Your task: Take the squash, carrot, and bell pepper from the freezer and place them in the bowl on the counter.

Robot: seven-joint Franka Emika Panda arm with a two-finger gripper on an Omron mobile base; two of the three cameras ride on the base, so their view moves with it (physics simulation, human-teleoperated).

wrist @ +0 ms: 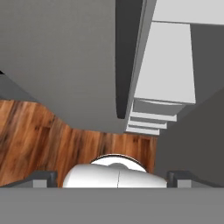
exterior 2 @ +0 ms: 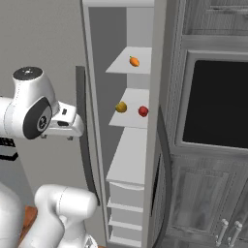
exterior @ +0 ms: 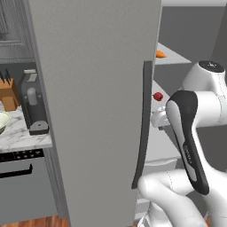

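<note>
Squash (exterior 2: 121, 107): you'll find it on the middle freezer shelf, left of the bell pepper, the two near each other but apart.
Bell pepper (exterior 2: 143, 111): same shelf, nearer the right wall; from the left base view it peeks out just past the door edge.
Carrot (exterior 2: 134, 61): alone on the shelf above, lying on its side.
Freezer (exterior 2: 140, 160): its door (exterior: 93, 106) stands swung open, so all three vegetables are exposed and none has been taken yet.
Handle (exterior: 142, 124): the long dark bar runs down the door's free edge, just beside your arm's wrist.
Claw (wrist: 111, 177): it sits low beside the door, pointing down toward the wooden floor (wrist: 52, 135), with the handle and the freezer's lower drawers ahead. The two fingertips sit wide apart at the bottom corners of the hand view with nothing between them, so treat it as released and empty.
Bowl (exterior: 2, 120): on the desk (exterior: 22, 135) left of the door, only its rim showing at the picture's edge, beside a knife block (exterior: 8, 94).
Step in hand: I judge the opening is done and the first pick is about to start.
Next move: you'd need to lift the wrist, turn it toward the shelves and reach past the door edge to the middle shelf, keeping the fingers spread until they straddle one vegetable.
</note>
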